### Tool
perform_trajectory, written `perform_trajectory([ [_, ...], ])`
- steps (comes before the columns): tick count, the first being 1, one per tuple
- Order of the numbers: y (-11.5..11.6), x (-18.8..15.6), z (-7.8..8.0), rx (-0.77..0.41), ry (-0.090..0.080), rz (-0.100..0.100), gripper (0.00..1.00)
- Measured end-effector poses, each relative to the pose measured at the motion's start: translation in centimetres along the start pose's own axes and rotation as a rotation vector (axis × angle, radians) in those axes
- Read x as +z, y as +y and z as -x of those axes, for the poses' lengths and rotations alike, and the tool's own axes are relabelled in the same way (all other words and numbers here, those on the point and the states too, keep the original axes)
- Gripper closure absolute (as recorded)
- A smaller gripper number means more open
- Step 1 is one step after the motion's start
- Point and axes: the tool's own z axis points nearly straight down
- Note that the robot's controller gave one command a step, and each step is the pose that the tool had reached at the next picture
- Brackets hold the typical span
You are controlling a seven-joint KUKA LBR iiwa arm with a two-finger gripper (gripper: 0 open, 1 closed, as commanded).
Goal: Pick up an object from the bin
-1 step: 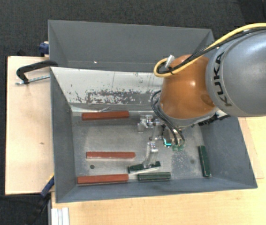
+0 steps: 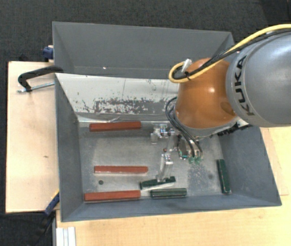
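Grey bin [image 2: 135, 50] front: claw [image 2: 161, 176] above dark-green bar [image 2: 153, 184].

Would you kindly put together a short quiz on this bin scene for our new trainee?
1. How many red-brown bars lie in the bin?
2. True or false: the upright dark green bar at the right touches a red-brown bar.
3. Which thing is the claw nearest to? A) the top red-brown bar; B) the tilted dark green bar near the front wall; C) the upright dark green bar.

Key: 1. Three. 2. False, it lies apart from them. 3. B.
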Motion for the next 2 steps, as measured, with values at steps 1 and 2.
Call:
perform_trajectory([
  [1, 0.7, 3.4, -0.7, 0.138, -0.009, 0.001, 0.00],
  [2, -1.4, 7.6, -1.8, 0.001, 0.001, 0.000, 1.00],
])
